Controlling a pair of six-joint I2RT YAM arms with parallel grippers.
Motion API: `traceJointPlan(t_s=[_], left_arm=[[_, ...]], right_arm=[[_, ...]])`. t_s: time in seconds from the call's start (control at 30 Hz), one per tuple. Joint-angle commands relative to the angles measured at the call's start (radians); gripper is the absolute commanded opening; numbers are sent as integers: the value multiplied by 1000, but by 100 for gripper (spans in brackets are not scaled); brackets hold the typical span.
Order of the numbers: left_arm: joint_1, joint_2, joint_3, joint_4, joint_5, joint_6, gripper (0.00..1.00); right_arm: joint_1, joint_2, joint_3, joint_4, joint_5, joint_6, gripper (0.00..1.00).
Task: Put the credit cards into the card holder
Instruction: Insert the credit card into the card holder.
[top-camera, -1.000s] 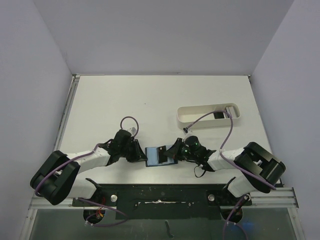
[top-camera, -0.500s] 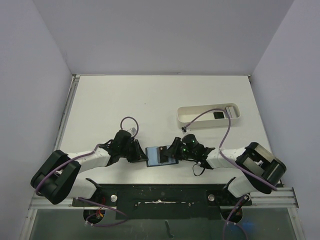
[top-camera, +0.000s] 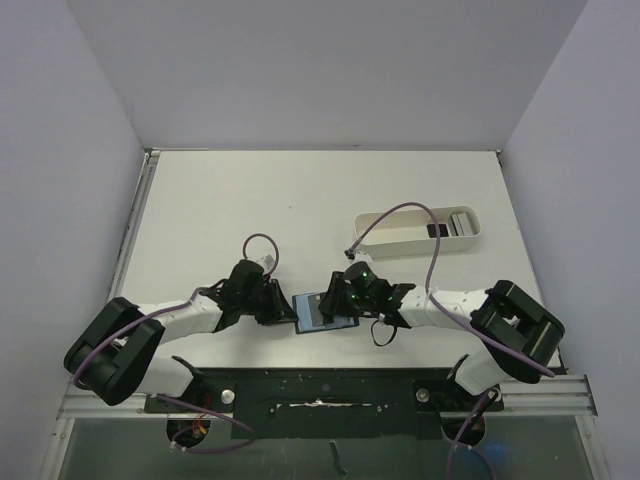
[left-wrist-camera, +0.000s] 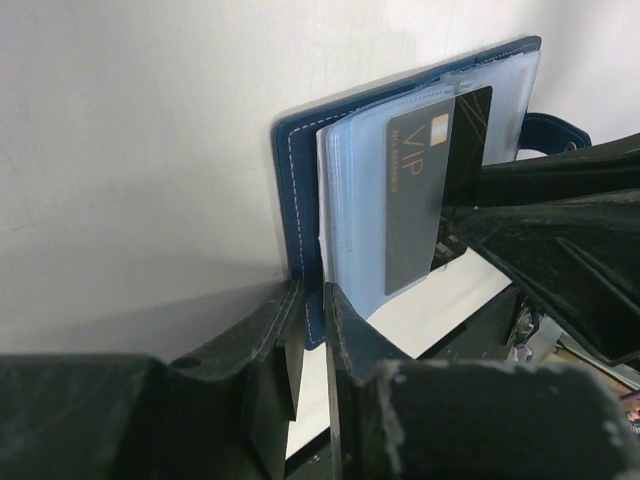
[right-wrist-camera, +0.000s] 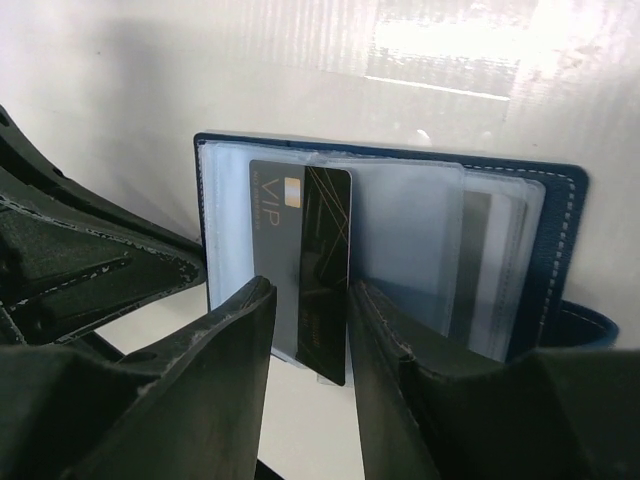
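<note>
The navy card holder (top-camera: 312, 312) lies open on the table between both grippers. It also shows in the left wrist view (left-wrist-camera: 296, 180) and the right wrist view (right-wrist-camera: 560, 240). My left gripper (top-camera: 284, 308) (left-wrist-camera: 312, 300) is shut on the holder's left cover edge. A black VIP credit card (right-wrist-camera: 325, 250) (left-wrist-camera: 430, 180) lies on the clear sleeves, its left part under a sleeve. My right gripper (top-camera: 338, 300) (right-wrist-camera: 312, 340) is over the holder, jaws a little apart, with the card's near end showing between them. Another dark card (top-camera: 435, 231) lies in the tray.
The long white oval tray (top-camera: 392, 238) stands at the back right, with a grey item (top-camera: 461, 221) at its right end. The right arm's purple cable (top-camera: 385, 217) loops over the tray. The black base rail (top-camera: 320, 385) runs along the near table edge.
My right gripper has moved left over the open holder, and the black card has gone left with it, further onto the sleeves. The left gripper has stayed put on the cover.
</note>
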Motion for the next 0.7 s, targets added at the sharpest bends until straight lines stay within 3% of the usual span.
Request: traceJointPlan(t_s=[0.0, 0.2, 0.67], left_arm=[[-3, 15, -1, 40, 13, 5, 14], [-3, 23, 10, 37, 12, 7, 14], [-3, 41, 24, 49, 19, 12, 13]], right_arm=[[33, 35, 70, -66, 39, -65, 36], [38, 4, 90, -153, 90, -75, 40], [52, 69, 123, -23, -48, -122, 36]])
